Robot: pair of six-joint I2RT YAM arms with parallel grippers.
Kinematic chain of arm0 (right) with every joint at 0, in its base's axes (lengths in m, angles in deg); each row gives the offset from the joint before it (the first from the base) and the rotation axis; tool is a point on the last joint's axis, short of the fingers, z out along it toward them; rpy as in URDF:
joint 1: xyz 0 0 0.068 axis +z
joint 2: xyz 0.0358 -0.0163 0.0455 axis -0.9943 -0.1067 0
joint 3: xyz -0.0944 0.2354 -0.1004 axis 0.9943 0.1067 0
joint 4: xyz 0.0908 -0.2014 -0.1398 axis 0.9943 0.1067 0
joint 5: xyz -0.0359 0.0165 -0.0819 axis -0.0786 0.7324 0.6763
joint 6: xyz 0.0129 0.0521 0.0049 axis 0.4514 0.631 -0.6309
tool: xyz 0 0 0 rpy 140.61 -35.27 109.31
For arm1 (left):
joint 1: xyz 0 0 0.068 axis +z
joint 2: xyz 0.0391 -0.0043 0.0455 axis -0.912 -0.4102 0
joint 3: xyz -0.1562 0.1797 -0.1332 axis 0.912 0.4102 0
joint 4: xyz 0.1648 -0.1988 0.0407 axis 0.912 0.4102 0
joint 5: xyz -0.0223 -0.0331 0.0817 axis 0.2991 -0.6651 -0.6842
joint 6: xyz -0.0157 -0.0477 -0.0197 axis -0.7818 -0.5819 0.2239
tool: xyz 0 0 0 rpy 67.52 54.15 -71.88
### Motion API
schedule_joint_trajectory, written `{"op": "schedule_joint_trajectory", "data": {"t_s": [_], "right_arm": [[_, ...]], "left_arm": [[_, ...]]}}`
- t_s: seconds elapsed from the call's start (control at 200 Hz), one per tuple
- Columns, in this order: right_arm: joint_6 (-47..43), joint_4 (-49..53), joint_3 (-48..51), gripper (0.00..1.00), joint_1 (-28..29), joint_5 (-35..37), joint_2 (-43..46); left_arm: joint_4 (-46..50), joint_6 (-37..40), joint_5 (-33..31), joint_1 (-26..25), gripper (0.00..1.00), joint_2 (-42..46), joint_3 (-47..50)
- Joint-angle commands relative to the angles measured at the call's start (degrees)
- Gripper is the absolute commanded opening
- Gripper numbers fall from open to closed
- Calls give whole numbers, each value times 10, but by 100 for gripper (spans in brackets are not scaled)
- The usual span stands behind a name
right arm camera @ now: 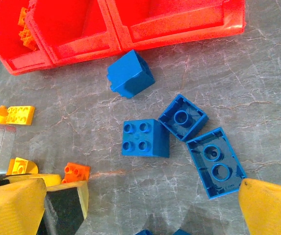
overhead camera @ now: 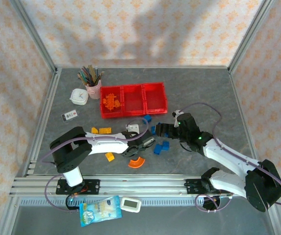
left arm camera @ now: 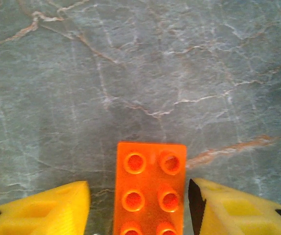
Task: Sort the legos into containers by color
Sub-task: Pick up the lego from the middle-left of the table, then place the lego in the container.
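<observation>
Grey marble table (overhead camera: 204, 88); red bins (overhead camera: 133, 115) upper centre of top view, leftmost holding orange legos (overhead camera: 112, 102); right gripper (right arm camera: 150, 200) spread wide above blue legos (right arm camera: 145, 138) mid-frame; left gripper (left arm camera: 139, 188) parted, straddling orange brick (left arm camera: 150, 196) bottom centre, not clamped.

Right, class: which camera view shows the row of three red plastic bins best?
The top external view: all three red open-top plastic bins appear whole, with small orange studded bricks in the left one. The right wrist view catches their near walls and part of the insides, cut off by the frame's top edge.
</observation>
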Motion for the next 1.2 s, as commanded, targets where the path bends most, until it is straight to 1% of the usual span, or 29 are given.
{"op": "schedule_joint_trajectory", "data": {"t_s": [0.0,0.065,0.19,0.295,0.43,0.586,0.746,0.906,0.971,1.091,1.196], "right_arm": [[-3,-12,5,100,-3,3,10],[-2,-10,5,100,-3,4,11],[-1,-10,7,100,-3,5,15],[0,-10,5,100,-4,4,15],[-1,-9,-2,100,-4,1,13],[-7,8,-20,100,-4,10,9],[-19,22,-46,100,-3,-4,4],[-13,17,-72,100,4,-17,-11],[-9,6,-83,100,11,-23,-19],[6,-19,-101,100,22,-23,-35],[17,-40,-113,100,25,-26,-48]], "left_arm": [[20,20,-13,-8,54,-25,-17],[28,23,-18,-12,53,-35,-25],[40,19,-31,-14,47,-47,-32],[32,20,-32,-14,40,-40,-26],[22,22,-32,-14,35,-29,-19],[23,23,-37,-14,33,-4,-13],[42,28,-66,-8,33,39,-10],[72,49,-103,18,33,90,-13],[81,68,-118,39,33,110,-20],[80,119,-150,97,33,139,-36],[57,168,-153,160,33,144,-60]]}}
